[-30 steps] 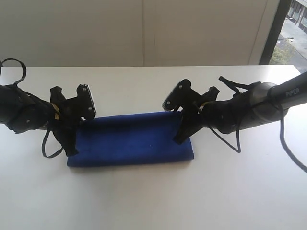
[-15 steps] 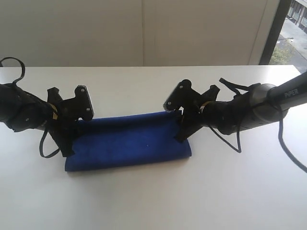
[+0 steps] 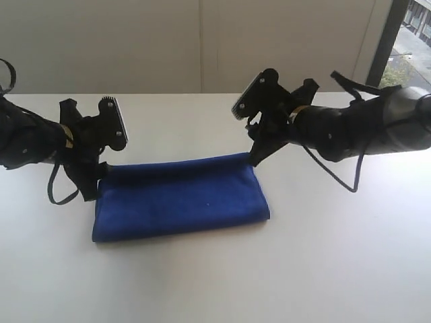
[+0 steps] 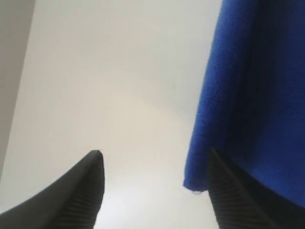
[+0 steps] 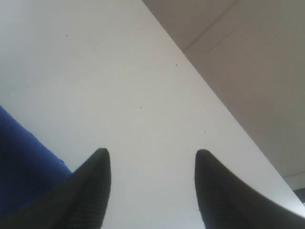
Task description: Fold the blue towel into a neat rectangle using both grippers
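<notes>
At the left of the frame we see the left gripper [image 3: 102,153] hanging at the left end of the blue towel [image 3: 178,198]. Its jaws are spread wide and pinch nothing: both slant down toward the towel's left end. We cannot tell whether the lower one touches the cloth. Its wrist view shows a towel corner just beside one jaw.

In the middle of the frame the towel lies folded into a long band on the white table [image 3: 202,282], slightly skewed, with its left end nearer us.

To the right, the right gripper [image 3: 250,131] hangs above the towel's far right corner, jaws also spread wide and holding nothing. Its wrist view shows bare table between them, with blue cloth behind one.
</notes>
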Tool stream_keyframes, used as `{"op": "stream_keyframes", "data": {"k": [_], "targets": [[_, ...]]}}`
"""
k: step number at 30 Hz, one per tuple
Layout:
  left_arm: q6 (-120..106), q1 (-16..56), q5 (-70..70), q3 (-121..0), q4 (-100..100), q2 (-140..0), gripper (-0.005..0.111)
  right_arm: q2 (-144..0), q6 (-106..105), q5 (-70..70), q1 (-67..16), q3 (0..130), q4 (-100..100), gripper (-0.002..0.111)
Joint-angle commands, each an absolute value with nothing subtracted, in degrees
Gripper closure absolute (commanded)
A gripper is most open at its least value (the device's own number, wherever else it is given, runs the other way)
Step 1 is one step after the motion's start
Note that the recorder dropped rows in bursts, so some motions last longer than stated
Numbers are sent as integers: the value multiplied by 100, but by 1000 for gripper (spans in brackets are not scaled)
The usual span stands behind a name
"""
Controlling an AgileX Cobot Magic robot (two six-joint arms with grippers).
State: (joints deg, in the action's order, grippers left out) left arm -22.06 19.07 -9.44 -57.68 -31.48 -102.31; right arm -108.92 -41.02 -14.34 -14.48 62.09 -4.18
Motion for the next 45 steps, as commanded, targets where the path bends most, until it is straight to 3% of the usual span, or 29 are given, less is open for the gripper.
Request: {"op": "stream_keyframes", "data": {"k": [1, 4, 6, 9, 11, 12, 19, 39, 45], "targets": [[-1893, 1913, -799, -5744, -2940, -9802, 41, -10418, -4013, -883, -1417, 6227, -637, 57], [-828, 1978, -756, -5744, -2492, -9544, 42, -10152, -3732, -272, -1417, 6227, -985, 59], [-192, 2074, -594, -5744, -2465, -9506, 50, -10070, -3685, 180, -1417, 6227, -1052, 72], [395, 2239, -224, -5744, -2465, -9572, 81, -10126, -3875, 1010, -1417, 6381, -1052, 106], [452, 2392, 0, -5744, -2465, -9672, 103, -10244, -3964, 1498, -1417, 6596, -1064, 108], [398, 2482, 131, -5744, -2480, -9732, 106, -10309, -4029, 1840, -1428, 6719, -1064, 108], [374, 2773, 661, -5744, -2489, -10174, 107, -11061, -4177, 3401, -1428, 7473, -1116, 108], [-637, 2576, 1005, -5743, -2665, -10770, 107, -11601, -4822, 4300, -1598, 7473, -1920, 108], [-603, 2451, 986, -5743, -2758, -10770, 107, -11601, -3613, 4202, -1598, 7473, -614, 108]]}}
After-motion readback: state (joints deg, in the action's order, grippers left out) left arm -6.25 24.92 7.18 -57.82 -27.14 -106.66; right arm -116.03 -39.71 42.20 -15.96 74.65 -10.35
